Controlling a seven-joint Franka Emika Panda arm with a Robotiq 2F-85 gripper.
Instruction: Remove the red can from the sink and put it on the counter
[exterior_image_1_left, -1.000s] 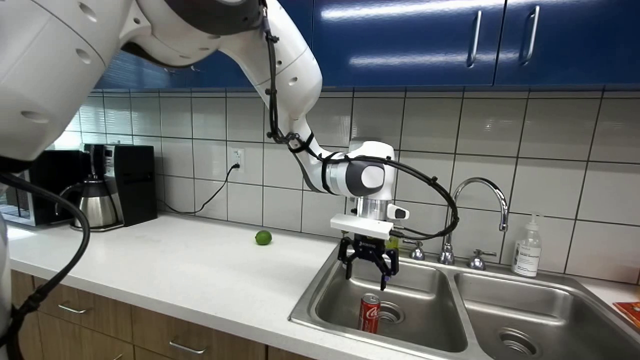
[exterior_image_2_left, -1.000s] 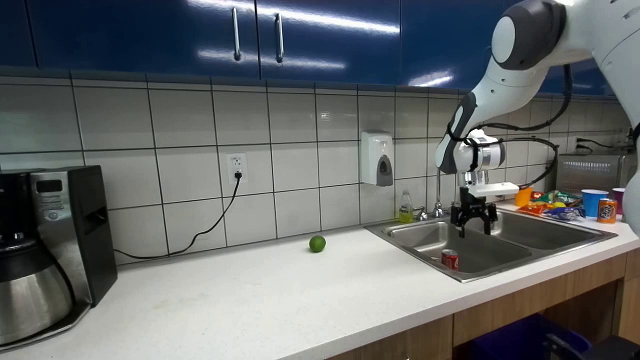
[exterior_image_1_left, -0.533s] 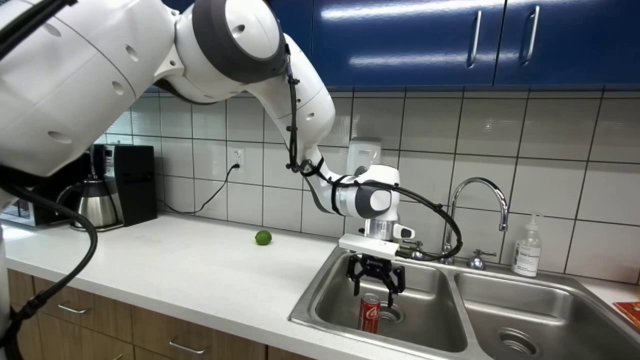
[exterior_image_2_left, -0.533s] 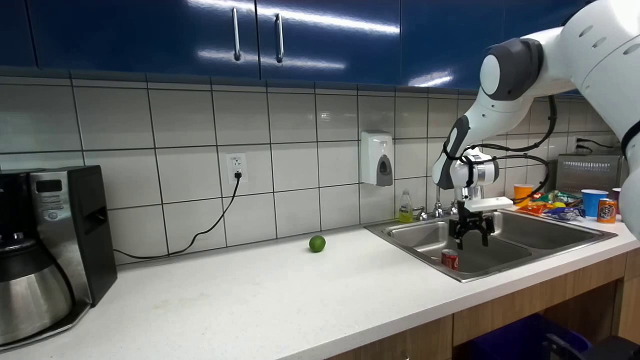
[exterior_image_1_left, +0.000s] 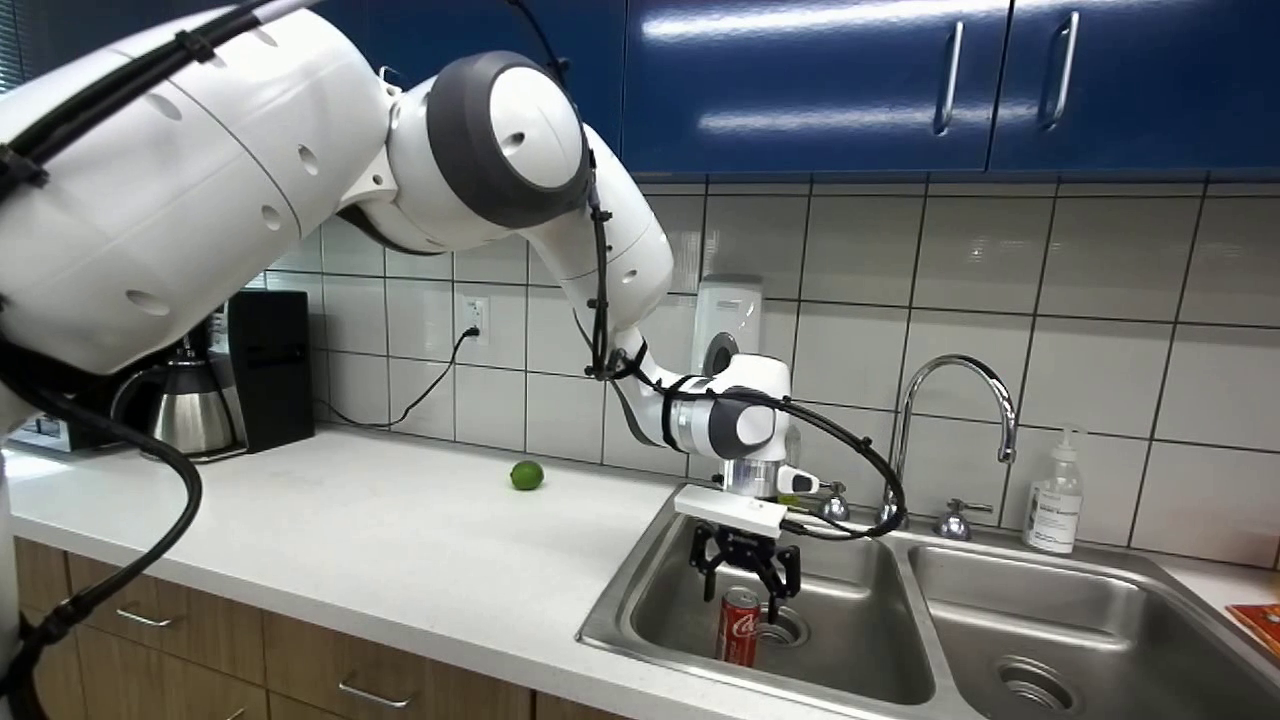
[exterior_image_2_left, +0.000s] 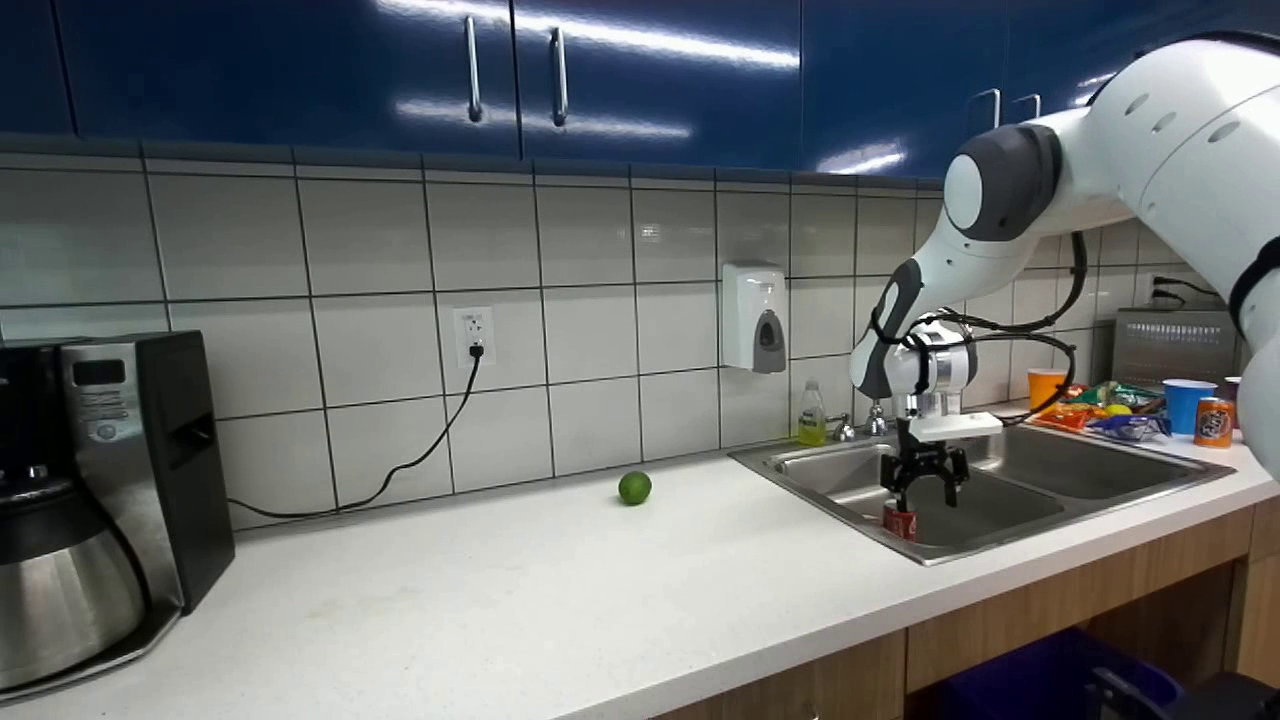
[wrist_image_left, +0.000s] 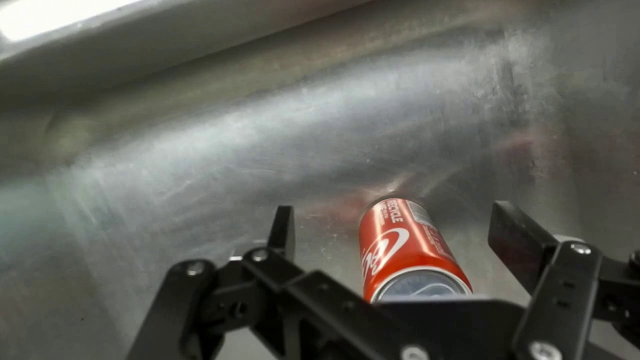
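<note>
While the hand (wrist_image_left: 392, 225) is poised with its fingers spread, nothing is gripped. The red can (exterior_image_1_left: 738, 632) is seen upright in the sink (exterior_image_1_left: 850, 640), on the side nearer the lime (exterior_image_1_left: 526, 475), near the drain (exterior_image_1_left: 789, 632). Judged risk: if descent is made off-centre, the can's top may be struck by a fingertip and the can tipped; during lifting, the sink's edge may be knocked before the worktop (exterior_image_1_left: 400, 540) is reached.

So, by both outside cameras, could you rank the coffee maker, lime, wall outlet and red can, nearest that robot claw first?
From the gripper, in both exterior views:
1. Red can: in the sink, close by.
2. Lime: on the counter, toward the back.
3. Wall outlet: above the counter.
4. Coffee maker: farther along the counter.
</note>
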